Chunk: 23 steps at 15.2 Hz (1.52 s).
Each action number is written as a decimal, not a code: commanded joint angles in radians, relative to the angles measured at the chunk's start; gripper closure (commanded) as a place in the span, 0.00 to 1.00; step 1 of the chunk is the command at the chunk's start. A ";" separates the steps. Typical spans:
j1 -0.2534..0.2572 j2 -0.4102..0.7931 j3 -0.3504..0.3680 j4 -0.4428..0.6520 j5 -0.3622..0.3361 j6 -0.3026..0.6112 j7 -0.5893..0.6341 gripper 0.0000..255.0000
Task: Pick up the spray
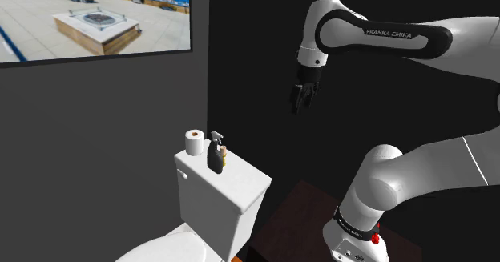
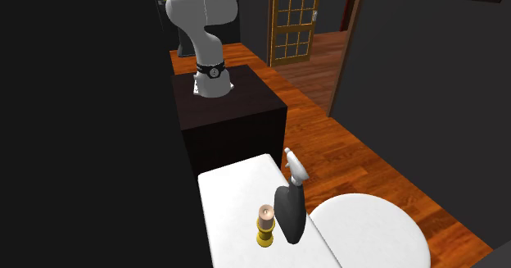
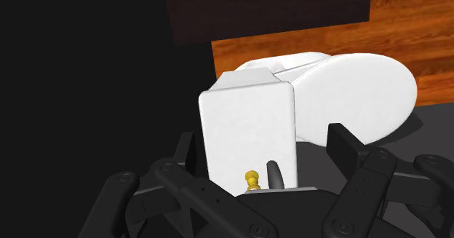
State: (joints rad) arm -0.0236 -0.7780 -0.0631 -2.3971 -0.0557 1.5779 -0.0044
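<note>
1. The hand (image 3: pixel 263 148) is nearest, with its two black fingers standing apart and nothing between them. In the shoulder view it hangs high in the air, well apart from the toilet.
2. The spray (image 2: pixel 291 207) is a black, teardrop-shaped bottle with a pale grey trigger head, and it stands upright.
3. It is on the white lid of the toilet tank (image 2: pixel 233 197), near the edge that faces the bowl.
4. Just beside it stands a small gold object (image 2: pixel 265 225) with a tan top.
5. A white paper roll (image 1: pixel 194 142) stands upright on the same lid, near a corner.
6. Counted: one spray, one gold object, one roll.
7. Beyond the tank are the closed white toilet seat (image 2: pixel 368 233), a wooden floor (image 2: pixel 360 156) and the arm's dark stand (image 2: pixel 237 119).
</note>
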 commanded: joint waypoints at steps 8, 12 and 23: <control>0.020 0.259 0.018 0.061 0.027 0.176 0.036 0.00; 0.030 0.416 0.027 0.126 0.040 0.256 0.053 0.00; 0.050 0.856 0.046 0.411 0.068 0.378 0.089 0.00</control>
State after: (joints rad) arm 0.0232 0.0339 -0.0210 -2.0166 0.0095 1.9447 0.0781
